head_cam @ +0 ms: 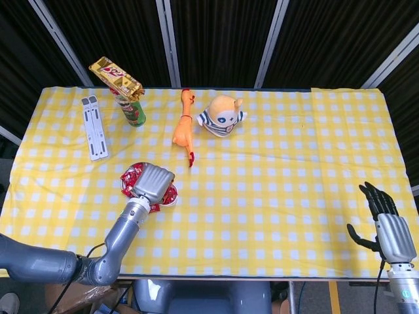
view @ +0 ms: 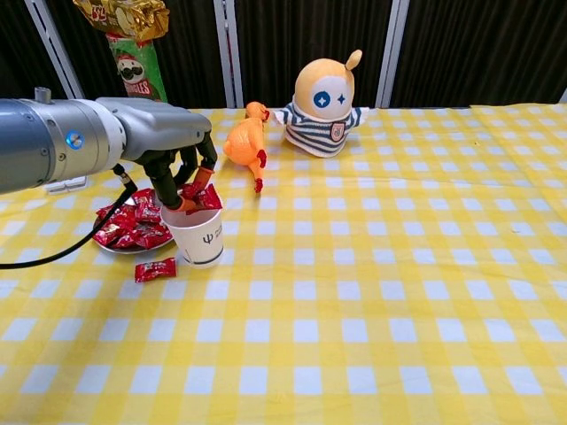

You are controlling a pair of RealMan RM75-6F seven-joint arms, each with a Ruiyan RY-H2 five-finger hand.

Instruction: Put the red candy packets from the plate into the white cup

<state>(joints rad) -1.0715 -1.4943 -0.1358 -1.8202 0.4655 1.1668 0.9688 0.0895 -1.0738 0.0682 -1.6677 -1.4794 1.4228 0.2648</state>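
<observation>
My left hand (view: 173, 159) hovers right over the white cup (view: 200, 241) and pinches a red candy packet (view: 202, 198) at the cup's mouth. In the head view the left hand (head_cam: 154, 182) covers the cup only partly. Behind and left of the cup, a metal plate (view: 106, 243) holds several red candy packets (view: 128, 227). One more red packet (view: 155, 270) lies on the cloth in front of the plate. My right hand (head_cam: 386, 226) hovers at the table's near right edge, fingers apart and holding nothing.
A green chips can (view: 137, 84) with a gold snack bag on top stands at the back left. An orange rubber chicken (view: 244, 142) and a striped plush toy (view: 326, 104) lie behind the cup. A white flat device (head_cam: 93, 127) lies far left.
</observation>
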